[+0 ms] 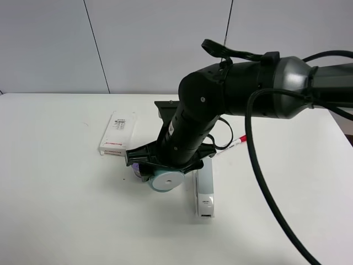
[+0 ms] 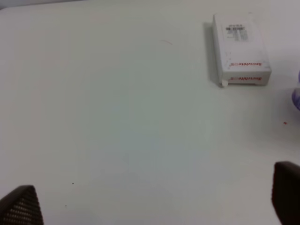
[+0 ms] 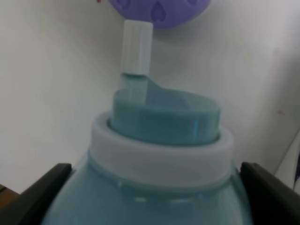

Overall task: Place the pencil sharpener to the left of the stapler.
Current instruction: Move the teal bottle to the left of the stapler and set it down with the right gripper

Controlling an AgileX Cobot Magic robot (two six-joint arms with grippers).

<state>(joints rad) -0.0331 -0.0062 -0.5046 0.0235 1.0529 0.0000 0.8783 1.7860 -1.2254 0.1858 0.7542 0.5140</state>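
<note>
The teal pencil sharpener (image 1: 168, 180) is on its side with its round white face toward the high camera. It is held up well above the table, just left of the grey and white stapler (image 1: 204, 190). My right gripper (image 1: 164, 172) is shut on it, reaching across from the right. In the right wrist view the sharpener (image 3: 164, 140) fills the frame, with a black finger (image 3: 40, 190) on each side. My left gripper (image 2: 152, 206) is open over bare table, with only its dark fingertips (image 2: 21, 206) showing; it is out of the high view.
A flat white box (image 1: 117, 132) lies behind and to the left, and shows again in the left wrist view (image 2: 239, 49). A purple tub (image 1: 136, 170) sits right behind the sharpener, mostly hidden by the gripper. A red and white pen (image 1: 234, 144) lies beyond the stapler.
</note>
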